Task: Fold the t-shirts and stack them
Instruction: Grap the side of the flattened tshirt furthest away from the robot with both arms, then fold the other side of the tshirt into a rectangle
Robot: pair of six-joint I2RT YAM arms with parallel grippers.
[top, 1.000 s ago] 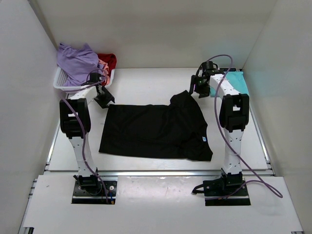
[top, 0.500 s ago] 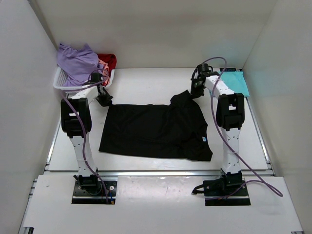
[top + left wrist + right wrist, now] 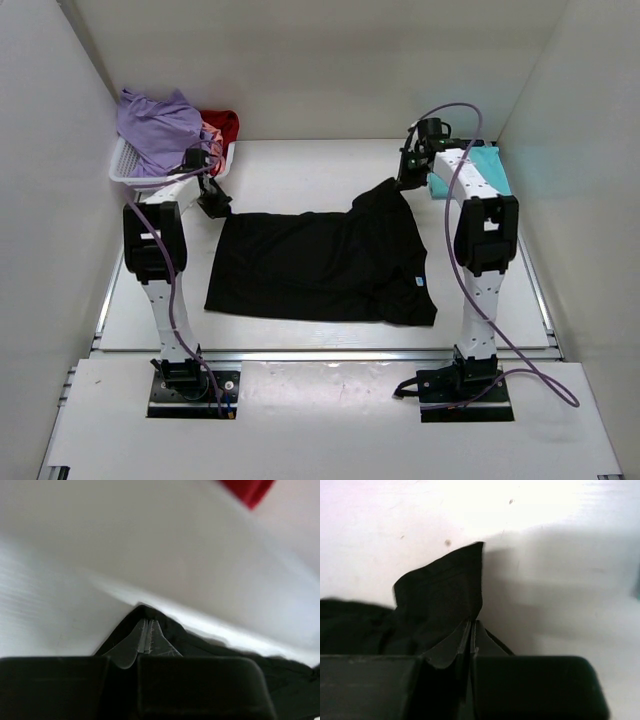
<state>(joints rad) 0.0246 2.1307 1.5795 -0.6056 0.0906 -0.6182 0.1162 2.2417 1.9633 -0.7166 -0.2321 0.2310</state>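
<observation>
A black t-shirt point(image 3: 320, 265) lies spread flat in the middle of the table. My left gripper point(image 3: 216, 205) is shut on its far left corner; in the left wrist view the black cloth point(image 3: 200, 645) peaks right at the closed gripper point(image 3: 146, 636). My right gripper point(image 3: 406, 180) is shut on the far right sleeve corner, which is drawn up towards it. In the right wrist view a flap of the black cloth point(image 3: 440, 595) stands above the closed gripper point(image 3: 471, 632). A teal t-shirt point(image 3: 490, 168) lies at the far right, partly under the right arm.
A white lattice basket point(image 3: 125, 172) in the far left corner holds a lavender t-shirt point(image 3: 155, 125), a pink one point(image 3: 208, 134) and a red one point(image 3: 222, 124); the red cloth point(image 3: 247, 489) also shows in the left wrist view. White walls enclose the table on three sides.
Both grippers went from open to shut on the black t-shirt's far corners. The right gripper has drawn the sleeve corner up.
</observation>
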